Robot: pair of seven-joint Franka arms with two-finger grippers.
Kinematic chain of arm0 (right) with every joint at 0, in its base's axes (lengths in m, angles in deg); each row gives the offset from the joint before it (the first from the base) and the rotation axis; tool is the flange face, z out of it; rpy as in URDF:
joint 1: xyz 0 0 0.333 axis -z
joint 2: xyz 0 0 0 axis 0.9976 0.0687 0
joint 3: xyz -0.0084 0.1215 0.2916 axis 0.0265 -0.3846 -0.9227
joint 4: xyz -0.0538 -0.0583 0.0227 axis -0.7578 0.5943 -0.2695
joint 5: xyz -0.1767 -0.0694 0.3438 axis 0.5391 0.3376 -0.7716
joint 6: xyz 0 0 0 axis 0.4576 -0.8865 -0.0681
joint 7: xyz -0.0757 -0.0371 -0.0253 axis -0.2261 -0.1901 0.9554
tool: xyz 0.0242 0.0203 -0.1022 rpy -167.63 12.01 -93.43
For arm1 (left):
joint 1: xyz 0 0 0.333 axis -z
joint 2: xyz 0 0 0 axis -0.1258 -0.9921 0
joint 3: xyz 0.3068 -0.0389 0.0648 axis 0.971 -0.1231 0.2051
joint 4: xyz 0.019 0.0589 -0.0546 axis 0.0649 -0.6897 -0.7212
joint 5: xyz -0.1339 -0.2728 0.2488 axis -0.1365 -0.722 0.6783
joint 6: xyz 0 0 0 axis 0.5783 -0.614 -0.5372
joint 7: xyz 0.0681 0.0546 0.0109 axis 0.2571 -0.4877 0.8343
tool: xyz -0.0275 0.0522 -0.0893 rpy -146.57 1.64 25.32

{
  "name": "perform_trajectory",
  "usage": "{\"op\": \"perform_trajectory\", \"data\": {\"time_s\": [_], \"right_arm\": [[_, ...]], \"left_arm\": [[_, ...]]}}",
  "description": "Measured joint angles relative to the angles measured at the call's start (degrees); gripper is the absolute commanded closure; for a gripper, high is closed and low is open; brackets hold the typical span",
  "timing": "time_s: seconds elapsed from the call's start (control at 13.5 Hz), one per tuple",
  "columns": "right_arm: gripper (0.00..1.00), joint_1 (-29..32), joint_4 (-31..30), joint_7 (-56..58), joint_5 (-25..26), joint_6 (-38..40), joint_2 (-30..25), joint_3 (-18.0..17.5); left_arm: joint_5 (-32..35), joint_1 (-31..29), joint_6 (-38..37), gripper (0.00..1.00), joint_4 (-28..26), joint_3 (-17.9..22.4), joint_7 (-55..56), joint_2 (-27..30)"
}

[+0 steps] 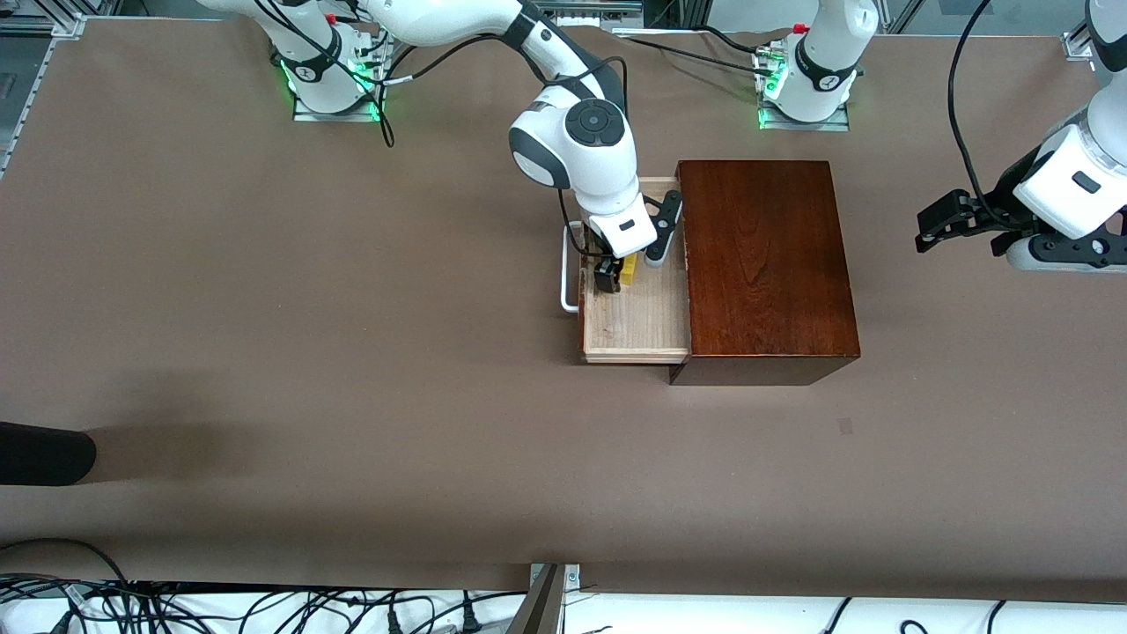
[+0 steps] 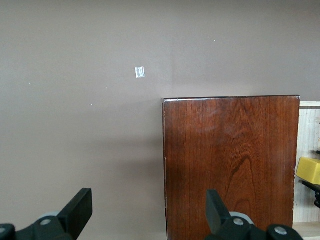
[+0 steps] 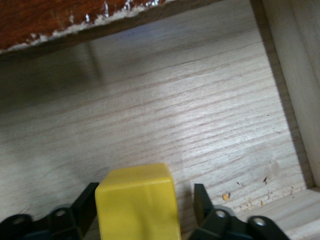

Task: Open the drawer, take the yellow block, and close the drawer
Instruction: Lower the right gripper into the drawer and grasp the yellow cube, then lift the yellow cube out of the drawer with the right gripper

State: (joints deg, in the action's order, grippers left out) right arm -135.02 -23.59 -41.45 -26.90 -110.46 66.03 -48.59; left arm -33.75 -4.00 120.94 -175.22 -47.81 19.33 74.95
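Yellow block [image 3: 137,200] | between right claw [image 3: 145,207] fingers | in drawer [image 1: 634,326]

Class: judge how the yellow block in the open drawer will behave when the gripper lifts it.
The yellow block looks rigid with flat, square faces, so it probably won't roll. Its smooth sides might slip between the right gripper fingers. It is small, so likely light.

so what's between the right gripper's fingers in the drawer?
The yellow block sits between the right gripper's fingers, over the open drawer's pale wood floor; a small gap remains at one finger. The right wrist view shows it.
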Motion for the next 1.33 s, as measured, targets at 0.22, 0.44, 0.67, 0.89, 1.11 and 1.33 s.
{"op": "perform_trajectory", "data": {"time_s": [0.22, 0.44, 0.67, 0.89, 1.11, 1.33], "right_arm": [[0.75, -0.07, 0.06, 0.0, 1.07, -0.97, 0.49, 0.0], [0.75, -0.09, 0.18, 0.04, 1.22, -0.97, 0.51, 0.0], [0.75, -0.09, 0.51, 0.05, 1.23, -0.89, 0.53, 0.0], [0.75, -0.16, 4.04, 0.05, 1.23, 2.9, 0.49, -0.02], [0.75, -0.28, 10.09, 0.05, 1.22, 11.19, 0.35, -0.2], [0.75, -0.1, 13.39, -0.03, 0.75, 15.6, -0.49, -0.1]], "left_arm": [[0.0, 0.0, 0.0, 0.0, 0.01, 0.0, 0.0, 0.0], [0.0, 0.0, 0.0, 0.0, 0.01, 0.0, 0.0, 0.0], [0.0, 0.0, -0.01, 0.0, 0.02, 0.0, 0.0, 0.0], [0.0, 0.0, -0.03, 0.0, 0.02, 0.0, 0.0, -0.01], [0.0, 0.0, -0.03, 0.0, 0.02, 0.0, 0.08, -0.02], [0.0, 0.0, -0.04, 0.0, 0.02, 0.0, 0.11, -0.04]]}}
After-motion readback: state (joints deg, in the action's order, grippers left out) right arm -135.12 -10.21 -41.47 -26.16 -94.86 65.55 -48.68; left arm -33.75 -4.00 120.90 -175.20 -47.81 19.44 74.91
